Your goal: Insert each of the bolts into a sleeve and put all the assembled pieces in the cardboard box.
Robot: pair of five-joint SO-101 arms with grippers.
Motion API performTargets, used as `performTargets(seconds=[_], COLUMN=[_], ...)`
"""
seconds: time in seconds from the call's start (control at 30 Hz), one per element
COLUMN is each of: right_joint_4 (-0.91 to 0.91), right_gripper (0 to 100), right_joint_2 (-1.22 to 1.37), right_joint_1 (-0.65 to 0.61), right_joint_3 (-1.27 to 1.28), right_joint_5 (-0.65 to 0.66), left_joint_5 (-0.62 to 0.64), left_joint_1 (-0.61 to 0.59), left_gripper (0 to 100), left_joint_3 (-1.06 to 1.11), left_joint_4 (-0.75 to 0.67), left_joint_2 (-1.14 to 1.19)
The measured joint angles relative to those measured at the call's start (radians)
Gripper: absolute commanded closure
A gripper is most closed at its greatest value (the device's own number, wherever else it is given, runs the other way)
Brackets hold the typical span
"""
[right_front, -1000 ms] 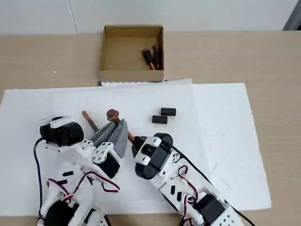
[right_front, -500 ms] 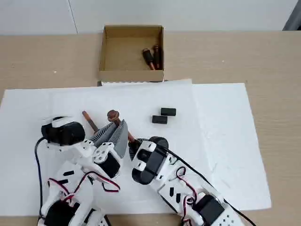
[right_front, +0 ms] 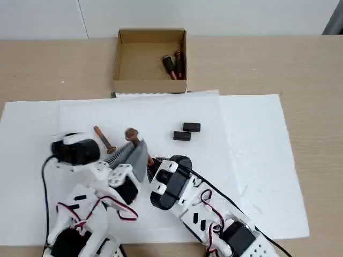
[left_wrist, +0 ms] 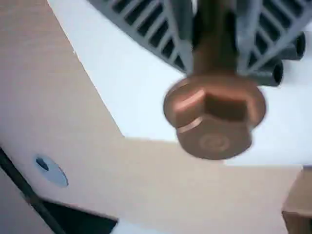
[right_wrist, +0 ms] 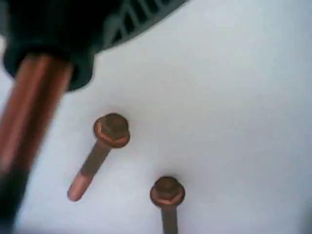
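cardboard box (right_front: 140, 60) stands at the far side of the wooden table (right_front: 300, 64), just beyond the white paper (right_front: 257, 160). inside it, close to the right wall, lie two assembled pieces (right_front: 170, 65), copper bolts wearing black sleeves, side by side.

on the paper, right of centre, a loose sleeve (right_front: 191, 127) lies just beside a second sleeve (right_front: 181, 136), both well apart from the box. further left lies a loose bolt (right_front: 103, 139), near the left arm's dark motor.

the left gripper (right_front: 135, 147) is clenched on the shaft of the held bolt (left_wrist: 214, 114), whose hexagon head sticks out past the grey ribbed fingers (left_wrist: 146, 24) toward the far side. the right gripper (right_front: 154, 163) sits just right of it, at the near end of that shaft. the right wrist view has a black sleeve piece (right_wrist: 48, 53) around a copper shaft, with two more bolts lying on the paper beyond. whether the right gripper is clamped on anything i cannot tell.
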Motion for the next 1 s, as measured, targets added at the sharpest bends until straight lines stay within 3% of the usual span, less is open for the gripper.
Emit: performTargets(seconds=[0.43,0.7,0.9,1.0], right_joint_4=[0.0,0.0,0.0,0.0], right_gripper=[99.6,99.6,99.6,99.6], right_joint_2=[0.002,0.002,0.002,0.0], right_joint_1=[-0.002,-0.002,-0.002,-0.002], right_joint_3=[0.002,0.002,0.002,0.0], right_joint_5=[0.0,0.0,0.0,0.002], left_joint_5=[-0.118,-0.147,-0.157,-0.163], left_joint_1=[0.064,0.064,0.061,0.061], left_gripper=[100,99,86,85], left_joint_3=[0.008,0.008,0.008,0.009], left_joint_4=[0.158,0.163,0.164,0.164], left_joint_2=[-0.003,-0.003,-0.002,0.0])
